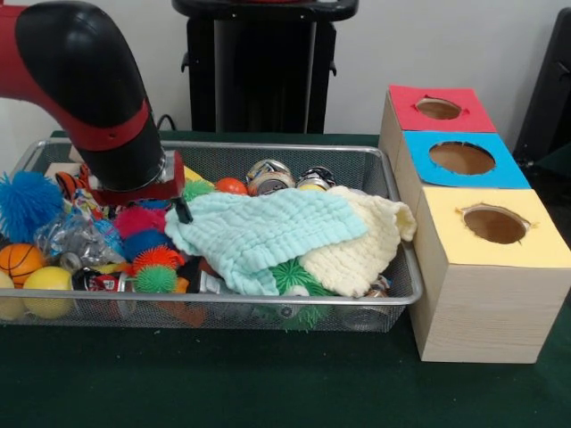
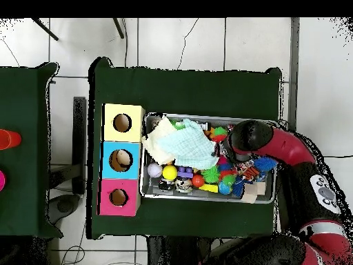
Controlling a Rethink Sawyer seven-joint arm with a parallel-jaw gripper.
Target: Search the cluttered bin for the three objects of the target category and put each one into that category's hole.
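Observation:
A wire bin (image 1: 268,308) holds a heap of toys. A mint cloth (image 1: 259,234) and a cream cloth (image 1: 366,245) cover its middle and right side. Two cans (image 1: 270,176) lie at the back. Spiky balls in blue (image 1: 27,201), pink (image 1: 138,219), orange (image 1: 158,259) and green (image 1: 156,279) crowd the left side, beside a small basketball (image 1: 18,261) and a yellow ball (image 1: 47,290). My gripper (image 1: 165,207) is down among the toys at the mint cloth's left edge, mostly hidden by the wrist. Three holes sit beside the bin: red (image 1: 438,109), blue (image 1: 461,158), yellow (image 1: 494,225).
In the overhead view the arm (image 2: 276,145) reaches in over the bin's right rim (image 2: 274,181). The three wooden boxes (image 2: 120,160) stand in a row against the bin's left side. Green cloth (image 1: 268,383) covers the table. A red object (image 2: 7,139) lies on another table at the left.

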